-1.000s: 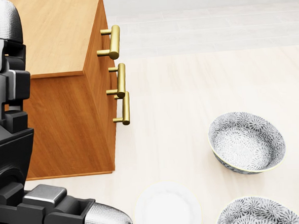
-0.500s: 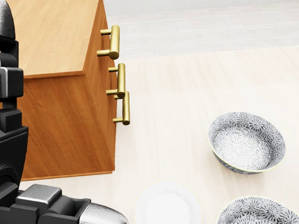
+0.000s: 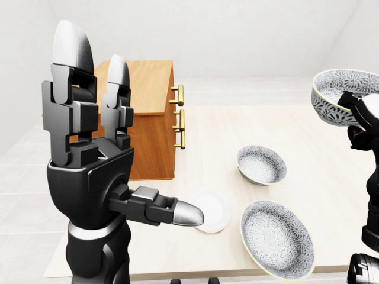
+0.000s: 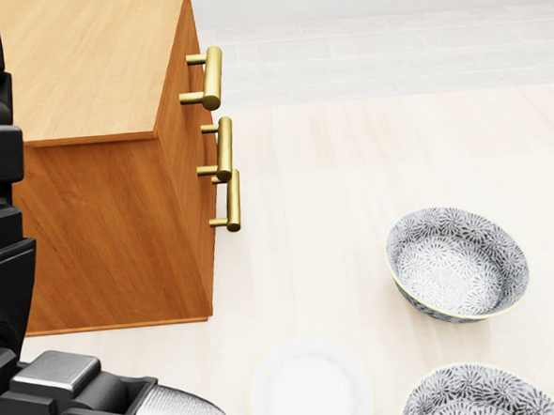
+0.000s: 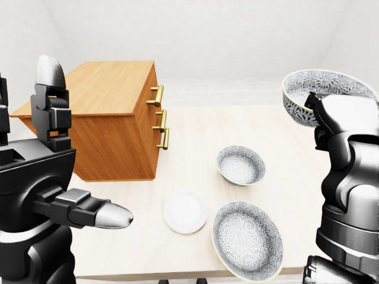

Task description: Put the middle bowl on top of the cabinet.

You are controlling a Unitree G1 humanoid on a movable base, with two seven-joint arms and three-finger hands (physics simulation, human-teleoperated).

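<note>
My right hand (image 5: 315, 113) is raised at the right edge of the right-eye view, shut on the rim of a grey patterned bowl (image 5: 323, 89), which it holds tilted high above the table. The wooden cabinet (image 5: 112, 89) with brass handles (image 4: 214, 77) stands at the left, its flat top bare. My left hand (image 3: 127, 127) is upright and open beside the cabinet, holding nothing, with its thumb pointing right. Two more patterned bowls rest on the table: a smaller one (image 5: 240, 164) and a wider one (image 5: 247, 239).
A small white plate (image 5: 185, 212) lies on the light wooden table (image 4: 350, 165), left of the wider bowl. My left hand stands between the camera and the cabinet's near side. The table's lower edge runs just below the wider bowl.
In the head view my left hand has slid to the left, uncovering more of the cabinet top and side. The bowls, plate and cabinet have not moved.
</note>
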